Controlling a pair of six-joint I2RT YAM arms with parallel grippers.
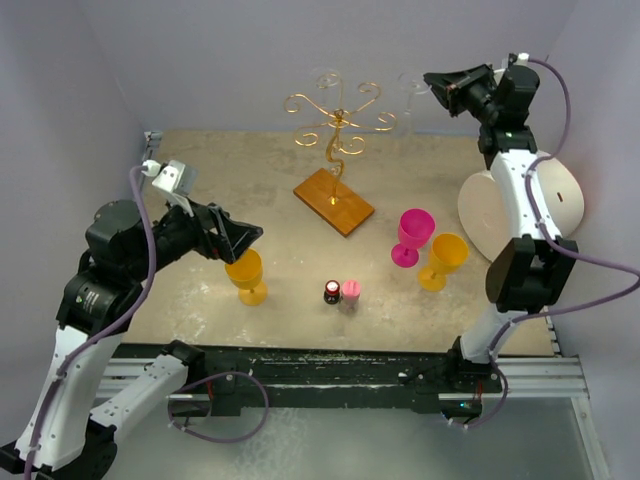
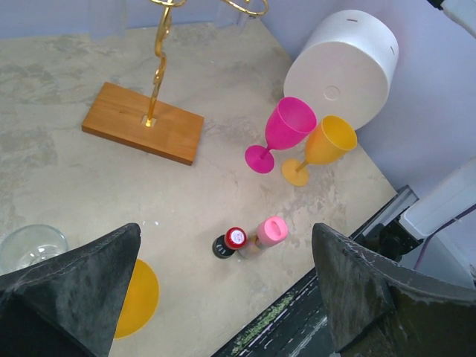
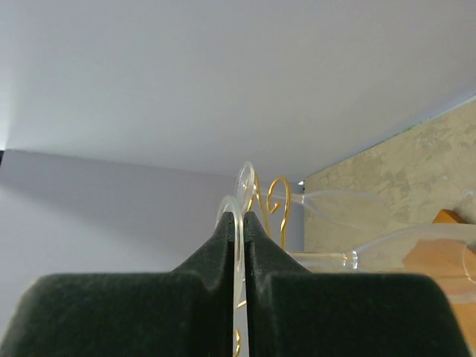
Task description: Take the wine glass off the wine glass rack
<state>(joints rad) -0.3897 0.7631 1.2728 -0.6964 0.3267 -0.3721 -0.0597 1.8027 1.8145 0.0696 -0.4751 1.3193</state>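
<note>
The wine glass rack (image 1: 335,112) is a gold wire stand on a brown wooden base (image 1: 333,200) at the back middle. My right gripper (image 1: 440,90) is up at the rack's right side, shut on the round foot of a clear wine glass (image 1: 412,85). In the right wrist view the pads (image 3: 216,253) pinch that foot (image 3: 233,212) edge-on, and its stem (image 3: 320,260) runs off to the right. A second clear glass (image 3: 246,181) hangs on the gold scrolls (image 3: 279,197) behind. My left gripper (image 1: 235,240) is open and empty, high on the left.
An orange goblet (image 1: 246,275) stands under the left gripper. A pink goblet (image 1: 414,235) and another orange goblet (image 1: 445,258) stand right of the rack base. Two small bottles (image 1: 341,293) stand at the front middle. A white round drum (image 1: 520,205) lies at the right edge.
</note>
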